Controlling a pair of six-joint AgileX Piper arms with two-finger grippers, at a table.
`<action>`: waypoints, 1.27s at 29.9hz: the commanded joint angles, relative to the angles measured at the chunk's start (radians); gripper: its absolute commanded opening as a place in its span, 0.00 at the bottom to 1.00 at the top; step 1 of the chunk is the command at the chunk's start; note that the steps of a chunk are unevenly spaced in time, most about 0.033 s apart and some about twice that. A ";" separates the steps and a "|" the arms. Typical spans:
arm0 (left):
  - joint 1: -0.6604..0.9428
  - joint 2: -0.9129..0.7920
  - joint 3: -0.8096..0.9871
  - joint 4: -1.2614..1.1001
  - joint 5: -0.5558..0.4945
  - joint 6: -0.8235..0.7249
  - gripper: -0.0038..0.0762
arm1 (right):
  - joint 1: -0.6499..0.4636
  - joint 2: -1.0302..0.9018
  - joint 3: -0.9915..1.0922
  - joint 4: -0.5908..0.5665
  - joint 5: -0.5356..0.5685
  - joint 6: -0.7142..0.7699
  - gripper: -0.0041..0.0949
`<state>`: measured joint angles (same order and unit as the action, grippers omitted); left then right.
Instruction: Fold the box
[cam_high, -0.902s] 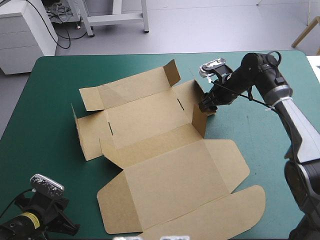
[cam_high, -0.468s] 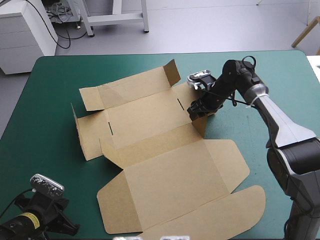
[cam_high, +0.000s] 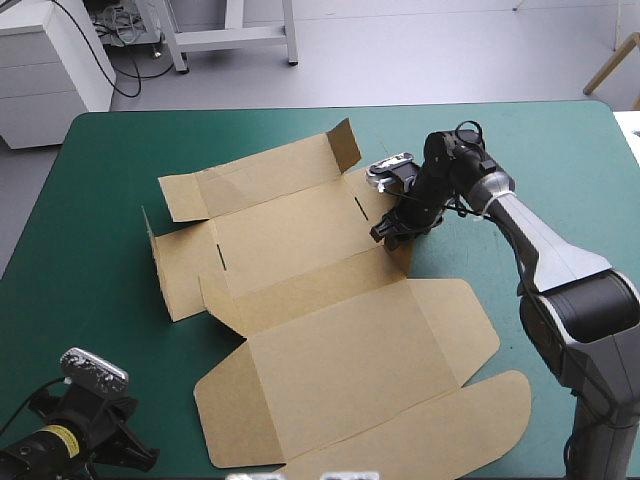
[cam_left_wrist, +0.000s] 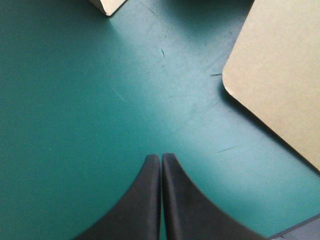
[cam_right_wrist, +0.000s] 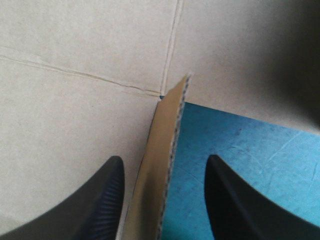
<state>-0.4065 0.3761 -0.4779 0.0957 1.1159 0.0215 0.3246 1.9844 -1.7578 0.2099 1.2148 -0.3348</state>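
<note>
Straddling the box (cam_right_wrist: 75, 75) flap (cam_right_wrist: 160, 165), right jaws apart, left jaws closed

Near flap of box (cam_high: 330, 350) partly cropped.

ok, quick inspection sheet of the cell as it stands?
surface: teal-green cover, faint scratches, otherwise bare around the board.
job's things: box, a brown cut sheet, mostly flat; its right side flap stands upright.
clutter: nothing seen.
claws: right claw open, one finger on each side of the upright flap, not pinching it; left claw shut, over bare cover beside a rounded box corner.
cables: black ones on the claws and by the white cabinet.
surroundings: grey floor, white drawer cabinet, white metal stand.
</note>
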 joint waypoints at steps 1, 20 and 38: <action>-0.002 0.008 -0.023 0.007 -0.040 -0.008 0.04 | 0.000 -0.055 -0.030 0.003 -0.011 0.000 0.36; -0.002 0.008 -0.023 0.003 -0.065 -0.010 0.04 | 0.001 -0.055 -0.030 0.024 -0.011 -0.070 0.02; -0.002 0.008 -0.152 -0.038 -0.106 -0.022 0.04 | 0.046 -0.053 -0.030 0.078 -0.265 -0.586 0.02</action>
<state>-0.4065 0.3761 -0.5963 0.0651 1.0705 0.0104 0.3439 1.9844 -1.7578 0.2523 1.0427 -0.7892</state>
